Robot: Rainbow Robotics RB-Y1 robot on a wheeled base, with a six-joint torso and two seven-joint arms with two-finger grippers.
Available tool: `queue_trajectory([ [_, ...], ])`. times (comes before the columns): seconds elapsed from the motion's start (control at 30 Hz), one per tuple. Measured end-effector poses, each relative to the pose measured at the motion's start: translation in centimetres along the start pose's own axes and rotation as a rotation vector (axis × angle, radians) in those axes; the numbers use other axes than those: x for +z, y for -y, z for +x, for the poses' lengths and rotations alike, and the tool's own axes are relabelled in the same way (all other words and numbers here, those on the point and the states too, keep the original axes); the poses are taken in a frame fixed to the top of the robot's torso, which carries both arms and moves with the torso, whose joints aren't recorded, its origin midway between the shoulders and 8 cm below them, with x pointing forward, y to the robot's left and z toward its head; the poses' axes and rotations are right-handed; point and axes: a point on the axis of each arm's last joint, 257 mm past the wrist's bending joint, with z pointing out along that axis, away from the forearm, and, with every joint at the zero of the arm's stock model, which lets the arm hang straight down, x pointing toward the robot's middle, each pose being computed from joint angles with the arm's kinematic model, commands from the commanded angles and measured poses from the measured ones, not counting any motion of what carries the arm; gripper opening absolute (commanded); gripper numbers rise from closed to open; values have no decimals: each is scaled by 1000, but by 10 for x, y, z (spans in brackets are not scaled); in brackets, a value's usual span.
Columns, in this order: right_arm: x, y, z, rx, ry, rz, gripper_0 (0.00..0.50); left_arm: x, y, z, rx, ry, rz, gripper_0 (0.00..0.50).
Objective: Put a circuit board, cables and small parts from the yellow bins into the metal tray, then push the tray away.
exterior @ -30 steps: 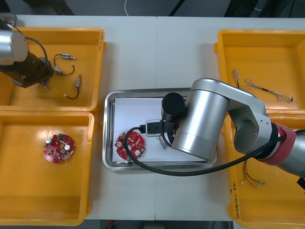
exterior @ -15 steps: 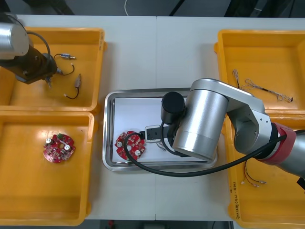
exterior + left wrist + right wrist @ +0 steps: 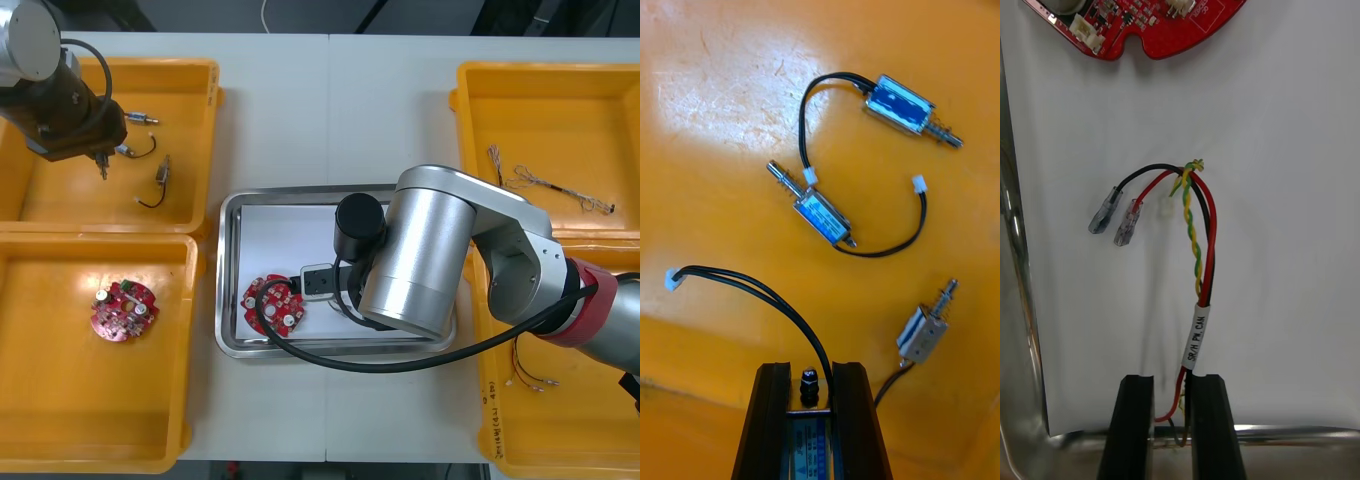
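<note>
My right gripper is low over the white inside of the metal tray, partly open around a red and yellow cable whose free end lies on the tray floor. A red circuit board lies in the tray just beyond the cable. The right arm covers much of the tray from above. My left gripper is over the far left yellow bin, shut on a small metal part with a black lead. Three more small metal parts lie on the bin floor.
A second circuit board lies in the near left bin. The far right bin holds thin cables. Red and yellow cables lie in the near right bin. Bare table stretches beyond the tray.
The left gripper has risen and moved to the right, carrying its small metal part. The right arm has shifted slightly toward the circuit board in the tray.
</note>
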Motion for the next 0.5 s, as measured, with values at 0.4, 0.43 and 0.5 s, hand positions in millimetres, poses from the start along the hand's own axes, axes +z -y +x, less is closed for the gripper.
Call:
queue_trajectory([
  [0.4, -1, 3, -2, 0, 1, 12, 500, -46, 22, 22, 117, -17, -2, 0],
  [0.43, -1, 3, -2, 0, 1, 16, 500, -48, 25, 24, 127, -15, 5, 0],
  [0.5, -2, 5, -2, 0, 1, 22, 500, -53, 30, 27, 146, -10, 17, 0],
])
